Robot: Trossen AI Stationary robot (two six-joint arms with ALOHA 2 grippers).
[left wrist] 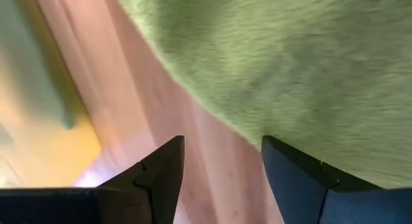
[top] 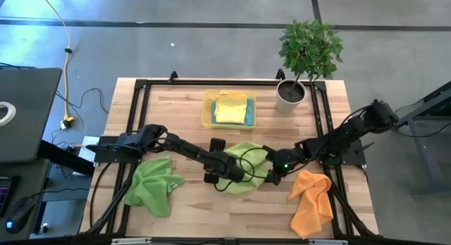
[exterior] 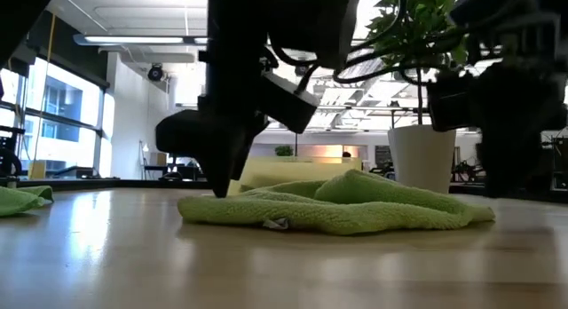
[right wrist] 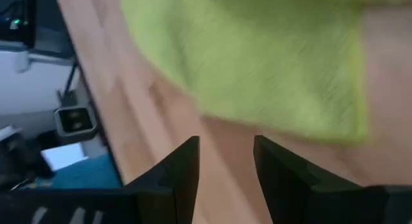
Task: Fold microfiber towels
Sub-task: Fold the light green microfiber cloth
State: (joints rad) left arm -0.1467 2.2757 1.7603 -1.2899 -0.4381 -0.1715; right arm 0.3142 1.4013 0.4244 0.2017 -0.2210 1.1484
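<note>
A crumpled green towel (top: 245, 164) lies flat on the table's middle; it also shows in the low view (exterior: 355, 207). My left gripper (top: 213, 173) is open and points down just off the towel's left edge, with the towel ahead of its fingers in the left wrist view (left wrist: 222, 163). My right gripper (top: 272, 176) is open at the towel's right edge, low over the table, with the towel ahead of it in the right wrist view (right wrist: 226, 156). A second green towel (top: 151, 187) lies bunched at the near left and an orange towel (top: 311, 201) at the near right. Yellow and blue towels (top: 231, 108) lie in the tray.
The translucent yellow tray (top: 207, 111) stands at the far middle. A potted plant (top: 301, 58) stands at the far right corner. A black frame rail (top: 134, 111) runs round the table. Bare wood shows between the towels and along the near edge.
</note>
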